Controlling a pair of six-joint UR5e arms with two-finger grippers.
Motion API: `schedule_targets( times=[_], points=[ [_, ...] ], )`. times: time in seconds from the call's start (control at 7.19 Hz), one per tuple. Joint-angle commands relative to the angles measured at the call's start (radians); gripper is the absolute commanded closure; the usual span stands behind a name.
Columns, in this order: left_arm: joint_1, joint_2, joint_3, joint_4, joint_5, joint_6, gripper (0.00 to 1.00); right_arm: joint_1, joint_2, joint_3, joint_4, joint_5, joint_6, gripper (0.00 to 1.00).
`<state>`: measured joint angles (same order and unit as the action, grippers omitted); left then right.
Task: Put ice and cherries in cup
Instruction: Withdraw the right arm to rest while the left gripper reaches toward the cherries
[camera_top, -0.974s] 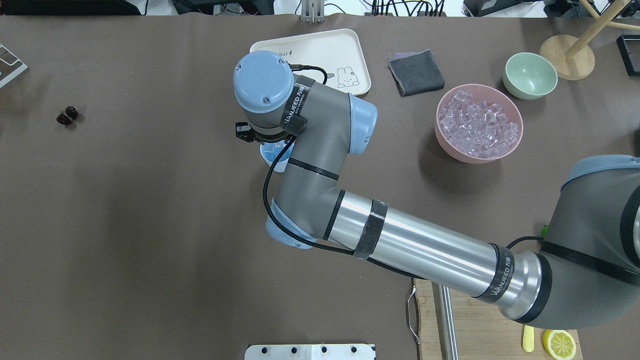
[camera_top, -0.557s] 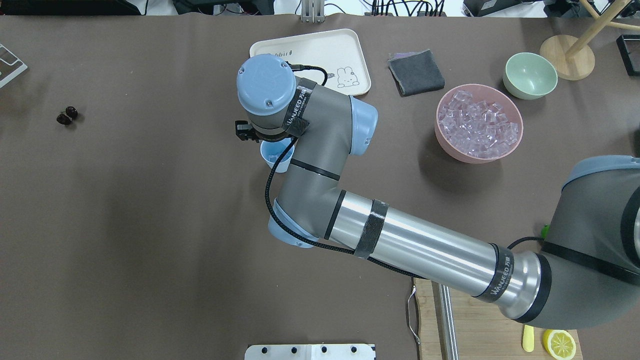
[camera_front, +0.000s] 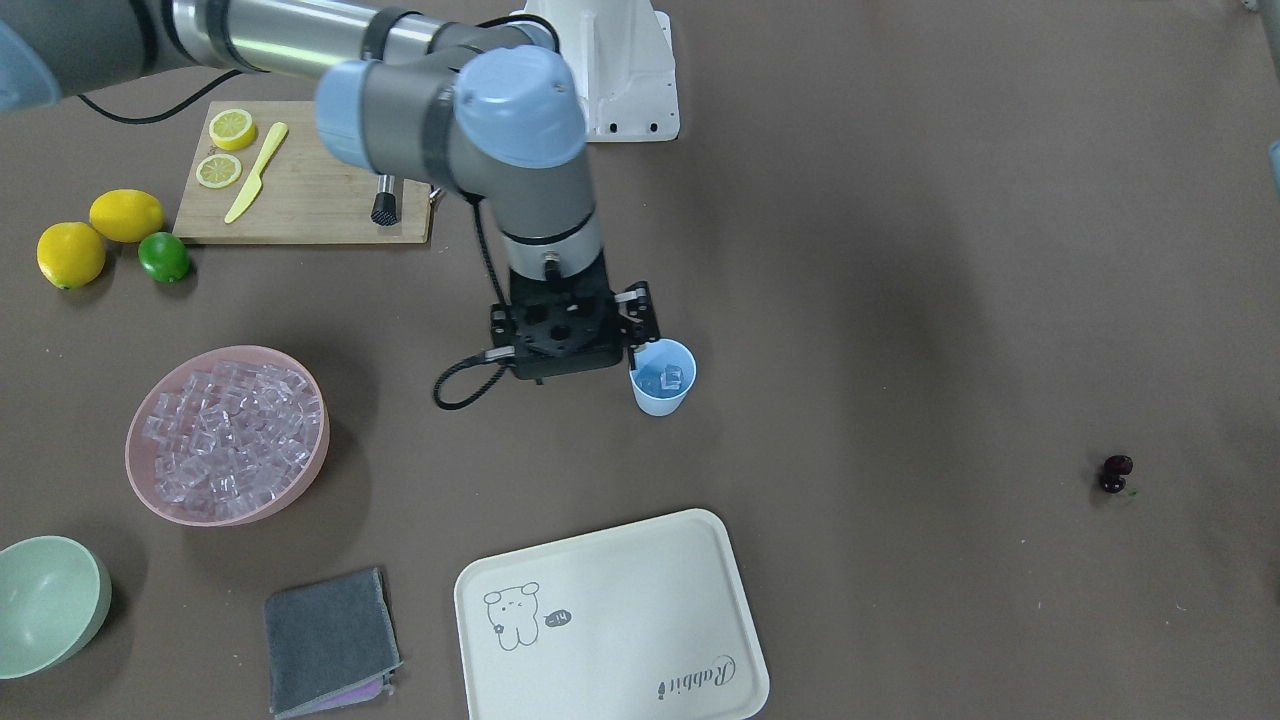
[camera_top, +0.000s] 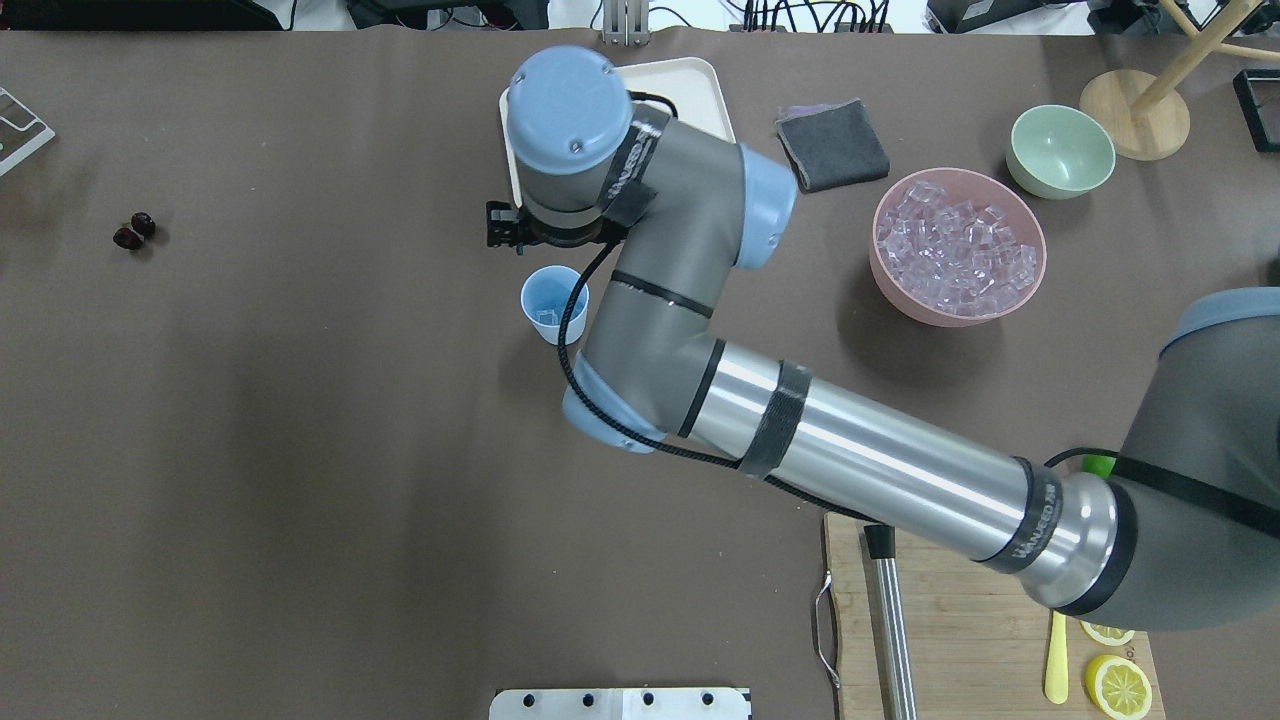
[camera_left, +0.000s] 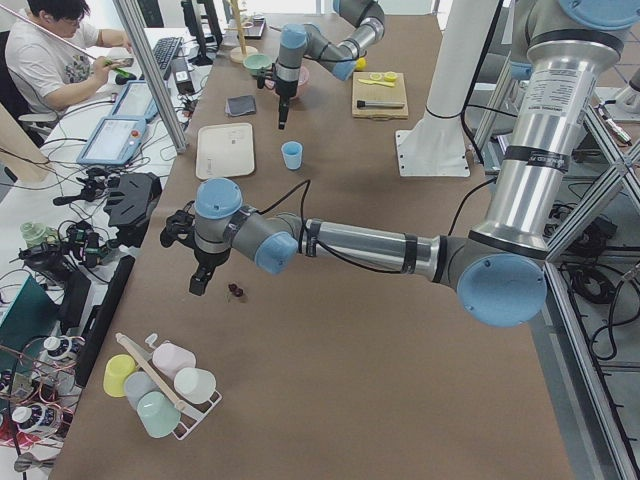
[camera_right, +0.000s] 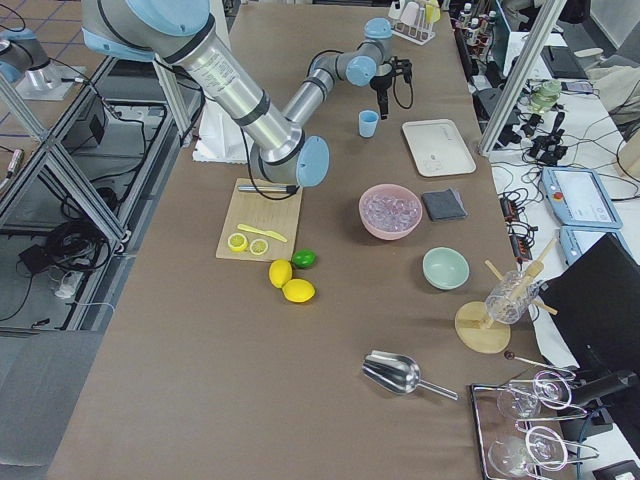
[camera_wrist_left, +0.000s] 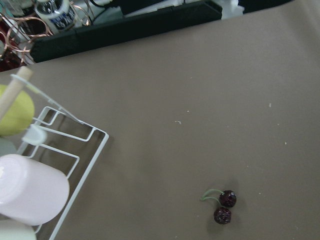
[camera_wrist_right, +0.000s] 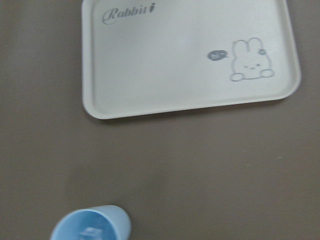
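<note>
The light-blue cup (camera_top: 553, 303) stands upright on the brown table, also in the front-facing view (camera_front: 662, 378), with one ice cube (camera_front: 672, 378) in it. More ice (camera_top: 955, 250) fills the pink bowl (camera_top: 960, 318). The cherries (camera_top: 133, 231) lie far left on the table. In the left wrist view they (camera_wrist_left: 223, 206) lie low and right of centre. My right gripper (camera_left: 281, 118) hangs just beyond the cup, toward the tray; its fingers are visible. My left gripper (camera_left: 200, 283) hovers high above the table. I cannot tell whether either is open.
A cream rabbit tray (camera_front: 610, 620) lies behind the cup. A grey cloth (camera_top: 832, 145) and a pale green bowl (camera_top: 1060, 150) sit near the pink bowl. A cutting board (camera_front: 300, 210) holds lemon slices. A white wire rack of cups (camera_wrist_left: 65, 150) stands near the cherries.
My right wrist has moved off the cup toward the tray and to the right. The cup now shows in full with an ice cube inside.
</note>
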<state>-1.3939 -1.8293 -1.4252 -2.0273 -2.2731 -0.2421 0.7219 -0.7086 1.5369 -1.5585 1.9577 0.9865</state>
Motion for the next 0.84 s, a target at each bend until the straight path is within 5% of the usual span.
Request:
schedule_targets(
  times=[0.0,0.28,0.7],
  points=[
    [0.112,-0.065,0.124,-0.098,0.010,-0.043,0.03,0.136,-0.330,0.304,-0.057,0.102,-0.258,0.02],
    [0.194,-0.081,0.211,-0.209,0.110,-0.101,0.03,0.261,-0.514,0.375,-0.046,0.188,-0.465,0.01],
    [0.237,-0.088,0.256,-0.221,0.124,-0.102,0.03,0.558,-0.754,0.379,-0.046,0.381,-0.957,0.01]
  ],
)
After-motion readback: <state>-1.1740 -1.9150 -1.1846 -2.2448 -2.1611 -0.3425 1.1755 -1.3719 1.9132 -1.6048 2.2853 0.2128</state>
